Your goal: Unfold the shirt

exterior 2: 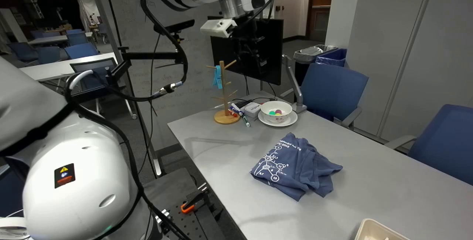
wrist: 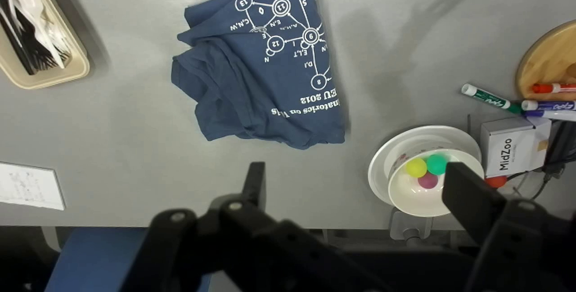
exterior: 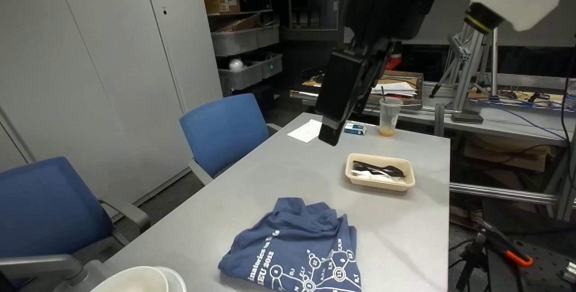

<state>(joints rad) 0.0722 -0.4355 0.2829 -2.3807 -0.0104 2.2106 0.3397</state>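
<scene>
While the gripper point(wrist: 354, 168), fingers point(wrist: 256, 184) wide apart, hangs empty above the table point(wrist: 135, 157), the shirt point(wrist: 279, 76) lying there folded should prove light, soft and limp, best pinched at a loose corner of its rumpled side, and shows creased blue cloth with white lettering and ringed numerals.
</scene>
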